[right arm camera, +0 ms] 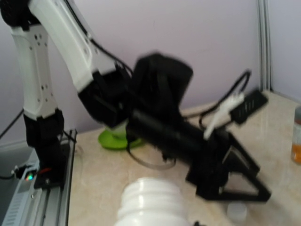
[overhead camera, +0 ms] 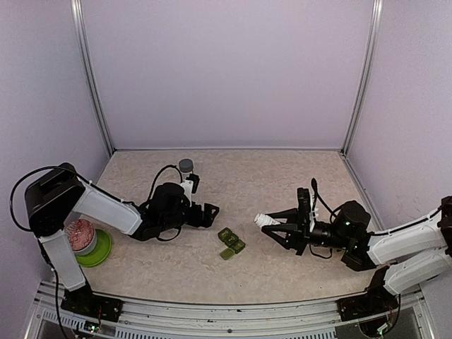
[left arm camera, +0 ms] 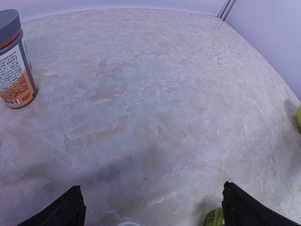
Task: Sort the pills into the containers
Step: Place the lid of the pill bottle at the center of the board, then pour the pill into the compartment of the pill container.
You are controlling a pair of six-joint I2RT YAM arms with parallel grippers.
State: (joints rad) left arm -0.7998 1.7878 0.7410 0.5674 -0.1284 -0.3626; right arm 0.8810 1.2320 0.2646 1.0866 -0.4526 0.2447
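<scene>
L gripper (overhead camera: 210,212): jaws standing wide apart, gripping nothing, hanging low over the table (overhead camera: 282,176) and pointing right toward centre. Small white cap-like piece (right arm camera: 236,212) is lying on the table right under its fingers; touching or not, can't tell.

R gripper (overhead camera: 270,226): clamping a white ribbed bottle (right arm camera: 149,205), which is sticking out left past the fingertips toward the L gripper. Well apart from it.

Pill box (overhead camera: 231,243), olive green, is lying flat on the table btwn the two grippers, a bit nearer the arm bases, apart from both. Lids up or down: can't tell.

Orange-label bottle w/ grey cap (overhead camera: 186,167) is standing upright behind the L gripper.

Lime bowl (overhead camera: 101,253) is sitting by the L arm base, w/ a round container of reddish stuff (overhead camera: 80,235) resting on it.
</scene>
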